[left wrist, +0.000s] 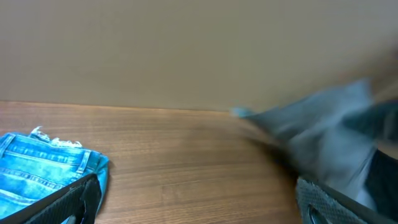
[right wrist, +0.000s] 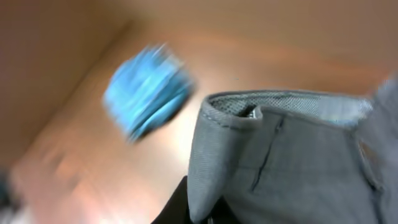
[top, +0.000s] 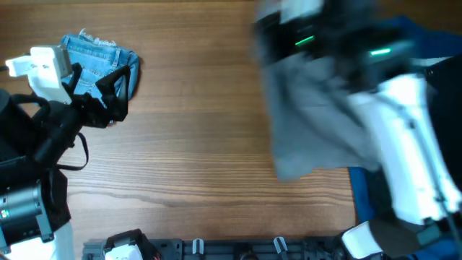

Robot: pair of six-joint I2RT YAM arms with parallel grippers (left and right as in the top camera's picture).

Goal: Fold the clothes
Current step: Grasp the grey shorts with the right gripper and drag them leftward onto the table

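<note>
The grey shorts (top: 310, 123) hang blurred over the right half of the table, held up by my right gripper (top: 317, 43) near the far edge. In the right wrist view the grey shorts (right wrist: 292, 162) drape over the gripper (right wrist: 211, 211), which is shut on the cloth, with the waistband lining showing at the top. The light-blue denim shorts (top: 94, 58) lie bunched at the far left; they also show in the left wrist view (left wrist: 43, 165) and, blurred, in the right wrist view (right wrist: 146, 90). My left gripper (top: 108, 90) is open and empty beside the denim shorts (left wrist: 199, 211).
Dark-blue cloth (top: 364, 191) lies at the right edge under the right arm, with something black (top: 447, 72) beyond it. A black rail (top: 216, 249) runs along the front edge. Bare wooden table (top: 195, 144) lies between the two garments.
</note>
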